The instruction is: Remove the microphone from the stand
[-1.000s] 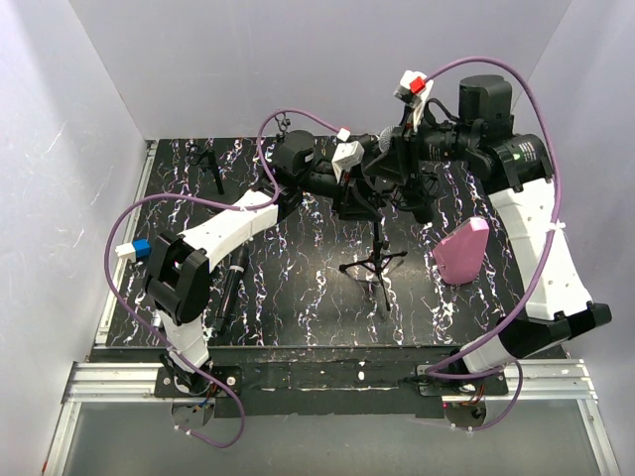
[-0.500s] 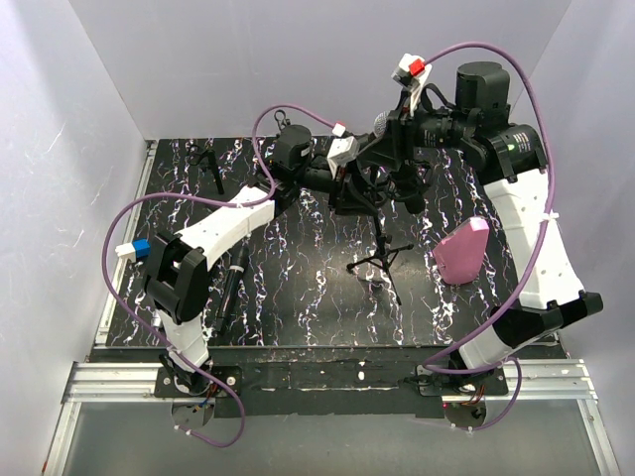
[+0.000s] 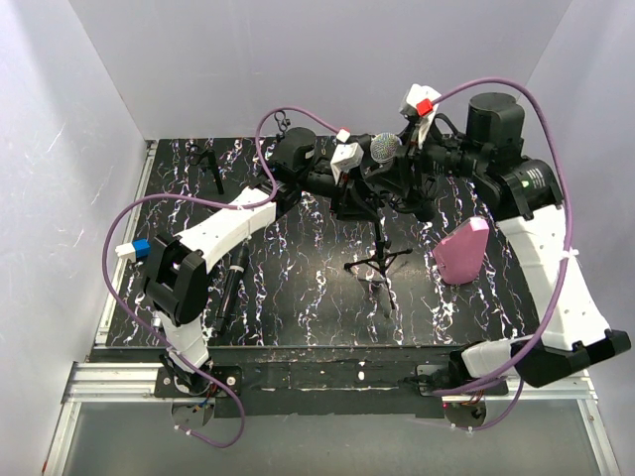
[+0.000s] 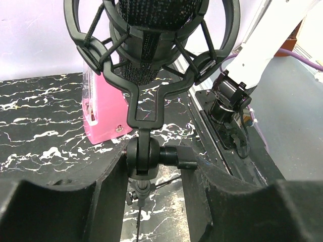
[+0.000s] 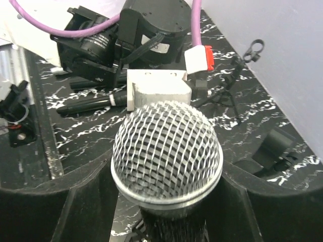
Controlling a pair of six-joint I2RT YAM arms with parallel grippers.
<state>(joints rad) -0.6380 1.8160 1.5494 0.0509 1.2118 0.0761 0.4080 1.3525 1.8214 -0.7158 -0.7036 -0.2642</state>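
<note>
Right gripper (image 5: 166, 206) open around silver mesh-headed microphone (image 5: 166, 146), left gripper (image 4: 151, 194) clamps black tripod stand (image 4: 145, 156) (as brace): pull along microphone axis, no twisting.

i see the stand (image 3: 378, 248) in the middle of the table (image 3: 298, 317), with the mic (image 3: 385, 149) at its top. a box (image 3: 463, 250) stands just right of it, a second mic (image 3: 235, 278) lies well left, and a small tripod (image 3: 213, 167) is at the back left.

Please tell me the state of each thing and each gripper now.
microphone: seated in the shock mount
shock mount: on the stand
stand: upright on its tripod
left gripper: shut on the stand's joint
right gripper: open around the microphone
pink case: upright
second microphone: lying flat
</note>
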